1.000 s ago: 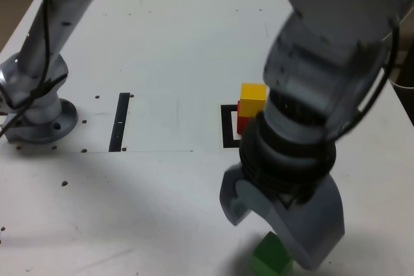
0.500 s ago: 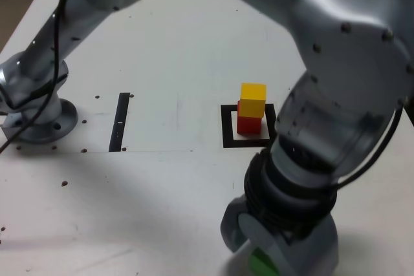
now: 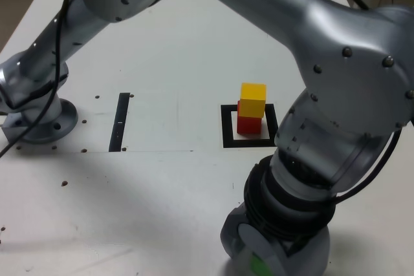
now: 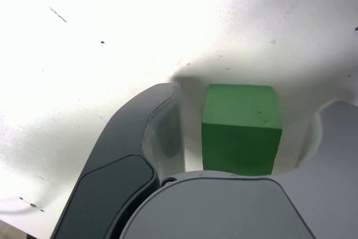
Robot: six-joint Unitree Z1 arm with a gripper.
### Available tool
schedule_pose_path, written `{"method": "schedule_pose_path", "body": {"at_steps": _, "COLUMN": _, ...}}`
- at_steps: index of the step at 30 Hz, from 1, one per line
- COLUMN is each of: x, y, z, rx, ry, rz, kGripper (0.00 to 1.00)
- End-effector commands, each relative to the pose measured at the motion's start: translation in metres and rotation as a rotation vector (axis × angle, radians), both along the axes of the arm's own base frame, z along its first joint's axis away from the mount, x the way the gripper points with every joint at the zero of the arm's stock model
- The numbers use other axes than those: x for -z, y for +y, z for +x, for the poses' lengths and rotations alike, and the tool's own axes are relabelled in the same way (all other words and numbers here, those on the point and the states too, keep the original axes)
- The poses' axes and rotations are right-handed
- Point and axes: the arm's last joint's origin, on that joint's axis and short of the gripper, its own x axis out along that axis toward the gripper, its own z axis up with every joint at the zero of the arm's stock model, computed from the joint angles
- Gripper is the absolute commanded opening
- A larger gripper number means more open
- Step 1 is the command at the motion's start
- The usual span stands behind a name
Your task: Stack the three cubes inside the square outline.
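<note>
You are looking at a robot arm with smooth, rounded silver-grey metallic shells. Small dark screws dot its bulky segments. A dark band rings one upper segment. Near the wrist, a stack of black ribbed rings joins the shell to the gripper, which is matte blue-grey plastic. A round grey flanged base, with dark bolt holes, anchors the arm. Thin black cables run along the lower link. In the wrist view, one finger is curved, dark grey, with a darker inset panel.
</note>
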Motion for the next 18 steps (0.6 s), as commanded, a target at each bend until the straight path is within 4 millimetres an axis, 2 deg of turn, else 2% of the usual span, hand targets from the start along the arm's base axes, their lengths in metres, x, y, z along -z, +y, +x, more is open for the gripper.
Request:
{"method": "schedule_pose_path", "body": {"at_steps": 1, "x": 0.0022, "y": -0.0019, "z": -0.0006, "rx": 0.006, "ry": 0.000, "rz": 0.005, "kGripper": 0.34}}
{"method": "schedule_pose_path", "body": {"at_steps": 18, "x": -0.0004, "y": -0.0032, "z": -0.0011, "rx": 0.008, "ry": -0.003, "rz": -0.006, "kGripper": 0.33}}
